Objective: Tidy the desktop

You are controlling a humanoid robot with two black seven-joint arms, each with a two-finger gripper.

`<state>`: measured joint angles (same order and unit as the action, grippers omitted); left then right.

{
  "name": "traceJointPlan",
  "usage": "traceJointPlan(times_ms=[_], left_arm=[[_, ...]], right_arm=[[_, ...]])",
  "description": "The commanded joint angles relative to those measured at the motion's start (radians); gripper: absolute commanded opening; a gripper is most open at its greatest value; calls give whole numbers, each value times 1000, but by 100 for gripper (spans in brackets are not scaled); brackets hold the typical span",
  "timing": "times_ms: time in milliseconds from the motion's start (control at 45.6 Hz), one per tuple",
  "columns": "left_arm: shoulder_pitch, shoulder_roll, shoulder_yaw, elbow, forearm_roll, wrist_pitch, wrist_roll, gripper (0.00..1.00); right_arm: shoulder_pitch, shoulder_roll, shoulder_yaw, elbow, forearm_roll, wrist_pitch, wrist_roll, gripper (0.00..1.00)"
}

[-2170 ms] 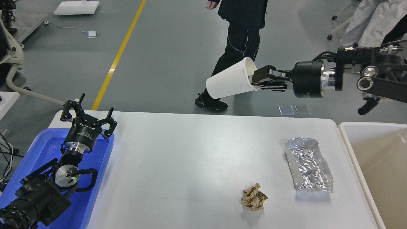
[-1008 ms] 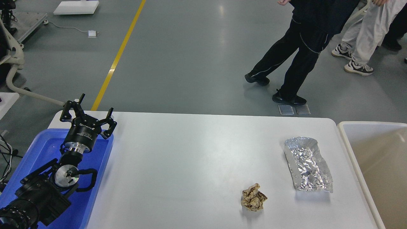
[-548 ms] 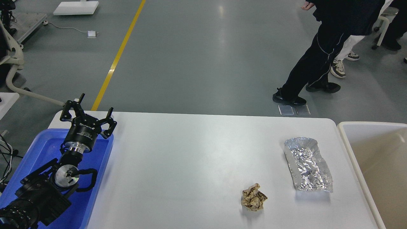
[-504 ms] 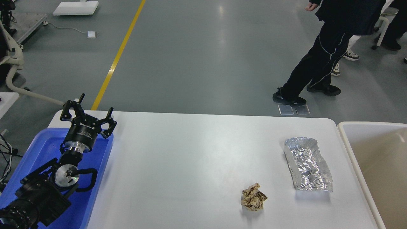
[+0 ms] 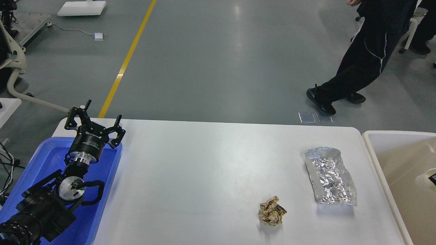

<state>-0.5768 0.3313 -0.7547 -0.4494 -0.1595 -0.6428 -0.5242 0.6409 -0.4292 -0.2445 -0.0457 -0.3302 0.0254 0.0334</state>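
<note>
The white table (image 5: pixel 211 170) spreads to the right of our left jaws (image 5: pixel 93 123), which stand released over the blue tray (image 5: pixel 44 163). Far right of them lie the foil bag (image 5: pixel 329 176) and the paper ball (image 5: pixel 272 211).

the beige bin (image 5: pixel 374 149) runs off the right and bottom edges, and the white cup in our right jaws inside it is cut by the right edge. the walking person (image 5: pixel 371 51) is cropped above the waist.
</note>
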Motion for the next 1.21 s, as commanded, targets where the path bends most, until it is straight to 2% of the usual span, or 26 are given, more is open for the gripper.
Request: traceJointPlan(times_ms=[0, 285, 307, 373, 460, 504, 570, 877, 987, 1184], left_arm=[[0, 0, 0, 0, 0, 0, 0, 100], [0, 0, 0, 0, 0, 0, 0, 100], [0, 0, 0, 0, 0, 0, 1, 100], [0, 0, 0, 0, 0, 0, 0, 100], [0, 0, 0, 0, 0, 0, 0, 100], [0, 0, 0, 0, 0, 0, 0, 100], [0, 0, 0, 0, 0, 0, 0, 100], [0, 0, 0, 0, 0, 0, 0, 100], [0, 0, 0, 0, 0, 0, 0, 100], [0, 0, 1, 0, 0, 0, 0, 100]], right_arm=[[-26, 41, 17, -2, 10, -15, -1, 0], [-24, 41, 14, -2, 10, -36, 2, 0], [-24, 41, 13, -2, 10, -47, 2, 5], [-24, 41, 7, 0, 10, -88, 2, 38], [-23, 40, 7, 1, 10, -142, 3, 74], [-23, 40, 11, 1, 10, -165, 3, 87], [-23, 41, 16, 3, 10, -189, 5, 97], [49, 23, 57, 33, 16, -179, 3, 99], [100, -40, 180, 89, 16, -176, 3, 100], [226, -161, 493, 293, 16, -179, 6, 100]])
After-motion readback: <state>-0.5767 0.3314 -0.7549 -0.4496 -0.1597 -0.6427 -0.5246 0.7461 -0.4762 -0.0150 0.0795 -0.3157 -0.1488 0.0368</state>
